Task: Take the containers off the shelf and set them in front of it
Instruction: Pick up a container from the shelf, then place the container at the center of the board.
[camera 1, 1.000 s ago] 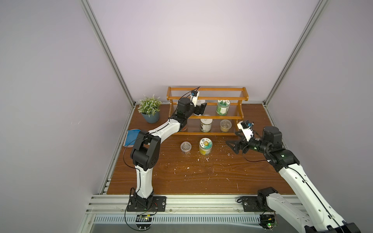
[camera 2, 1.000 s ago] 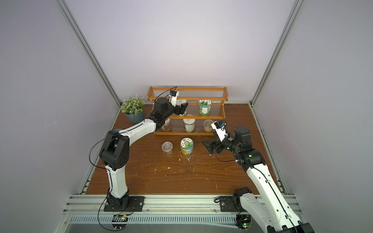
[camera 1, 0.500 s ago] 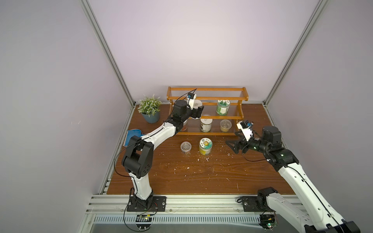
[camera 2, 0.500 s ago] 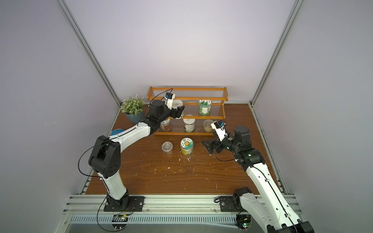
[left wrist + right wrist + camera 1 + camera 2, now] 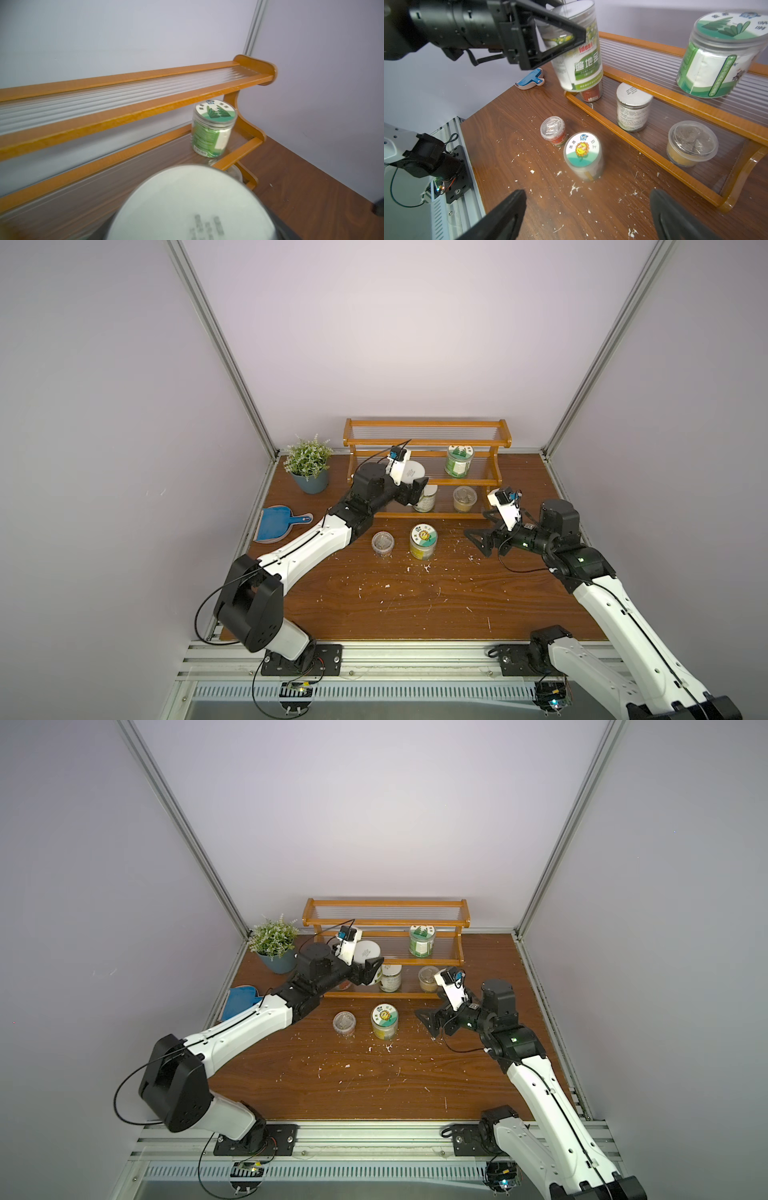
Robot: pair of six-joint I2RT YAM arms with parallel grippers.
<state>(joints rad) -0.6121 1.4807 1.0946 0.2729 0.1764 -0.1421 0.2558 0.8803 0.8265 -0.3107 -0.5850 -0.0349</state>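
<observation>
Stretching toward centre in both top views, the left gripper (image 5: 417, 489) clamps a white-lidded jar (image 5: 410, 472) in front of the shelf (image 5: 428, 443); the right gripper (image 5: 480, 526), centre-right, gapes. Left wrist: jar fills bottom. Right wrist: four containers (image 5: 633, 108) shelved, two on the table (image 5: 508, 128).

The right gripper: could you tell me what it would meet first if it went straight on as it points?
Probably the sunflower-lid jar on the table in front of the shelf; the open right gripper aims at it, though depth is unclear.
</observation>
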